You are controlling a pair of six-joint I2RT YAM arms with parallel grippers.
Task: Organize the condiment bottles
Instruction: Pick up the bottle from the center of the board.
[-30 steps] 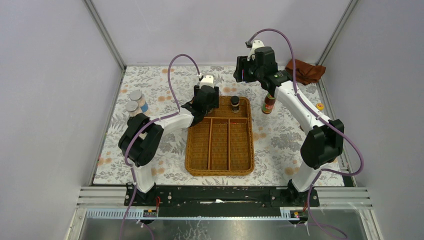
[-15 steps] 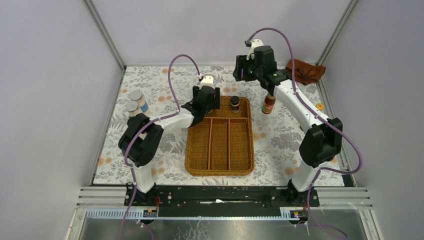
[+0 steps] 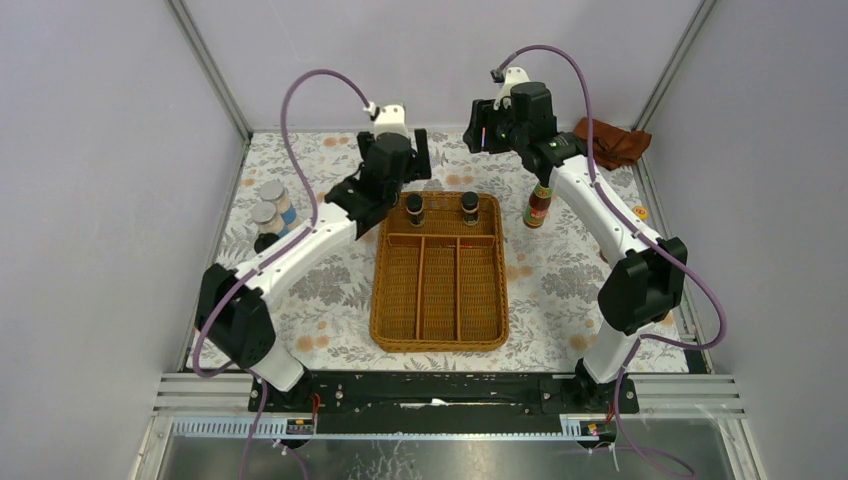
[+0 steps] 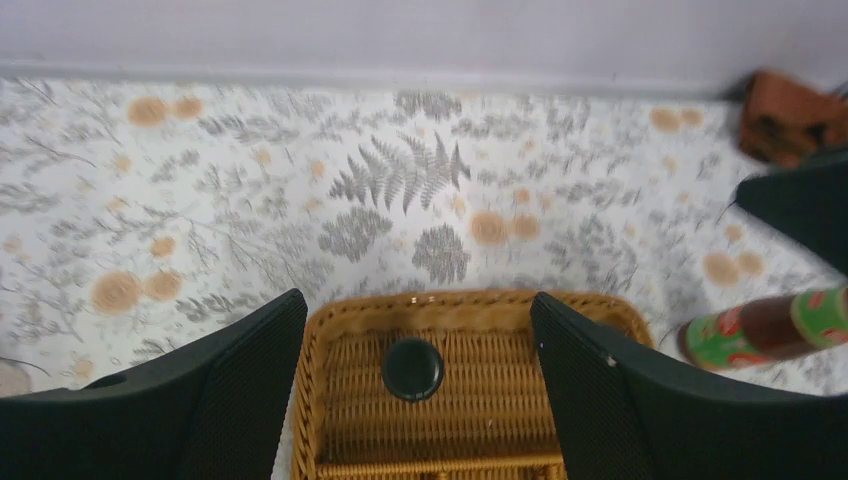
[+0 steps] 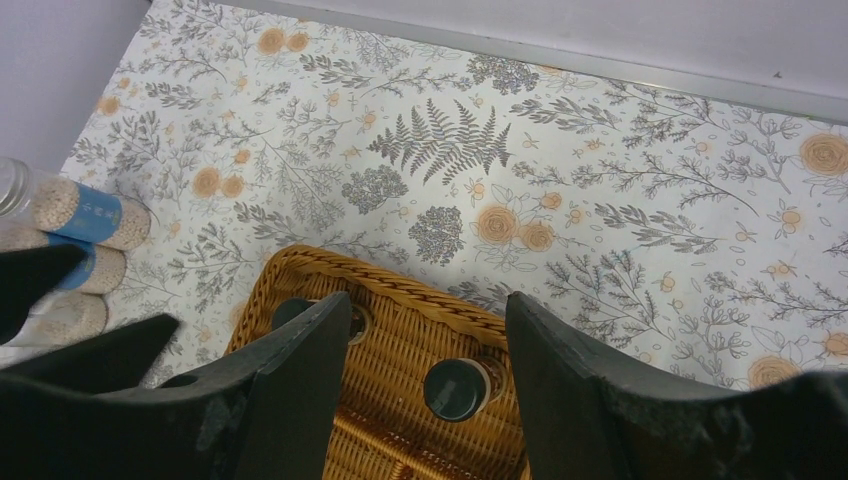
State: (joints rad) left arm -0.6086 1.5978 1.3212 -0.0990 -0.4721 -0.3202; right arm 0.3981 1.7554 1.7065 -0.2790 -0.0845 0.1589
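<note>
Two tiny dark black-capped bottles (image 3: 414,210) (image 3: 469,207) stand upright in the wicker tray's far compartment (image 3: 440,232). My left gripper (image 3: 400,178) is open and empty, raised above the left one, whose cap (image 4: 413,368) shows between my fingers. My right gripper (image 3: 486,138) is open and empty, high over the tray's far edge, above the right bottle (image 5: 455,388). A red sauce bottle (image 3: 538,205) stands right of the tray. Two blue-labelled shakers (image 3: 272,196) (image 3: 263,214) stand at the left. The clear jars are not clearly visible.
A rust-brown cloth (image 3: 610,142) lies at the far right corner. A small yellow round thing (image 3: 638,212) sits by the right arm. A dark object (image 3: 266,240) stands just in front of the shakers. The tray's three long compartments hold nothing.
My left gripper has lifted up and back from the tray's far left corner, open, leaving a tiny dark bottle standing there. The right arm has barely moved.
</note>
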